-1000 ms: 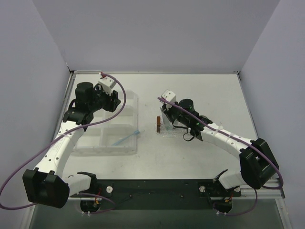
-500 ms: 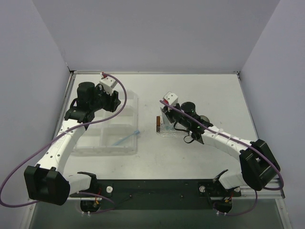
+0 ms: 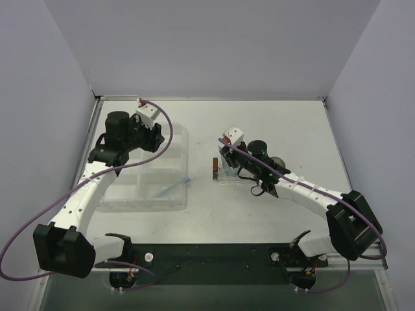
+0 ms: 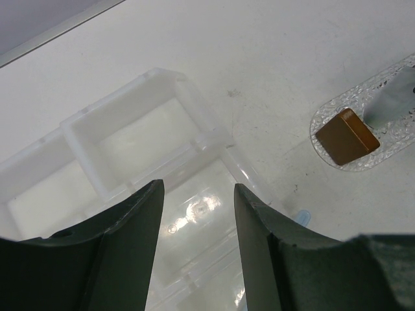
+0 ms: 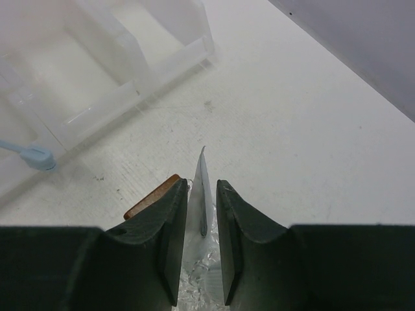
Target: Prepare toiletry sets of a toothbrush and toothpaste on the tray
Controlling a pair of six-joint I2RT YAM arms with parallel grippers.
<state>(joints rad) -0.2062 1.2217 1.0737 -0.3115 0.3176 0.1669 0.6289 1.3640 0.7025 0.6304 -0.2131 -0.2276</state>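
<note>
The toothpaste (image 5: 202, 172) is 1 pale grey-white tube, its flat crimped end standing edge-on at the centre of the right wrist view, over the bumpy clear oval tray (image 4: 331, 113). The right gripper (image 5: 201, 189) sets its fingers narrowly apart on either side of the tube; I cannot tell whether they pinch it. 1 brown block (image 4: 347, 136) also sits on the tray. 1 slim light-blue toothbrush (image 3: 172, 188) lies in the lower compartment of the clear box (image 3: 149, 201), left of centre in the top view. The left gripper (image 4: 198, 188) hovers over the box, fingers released, holding nothing
</note>
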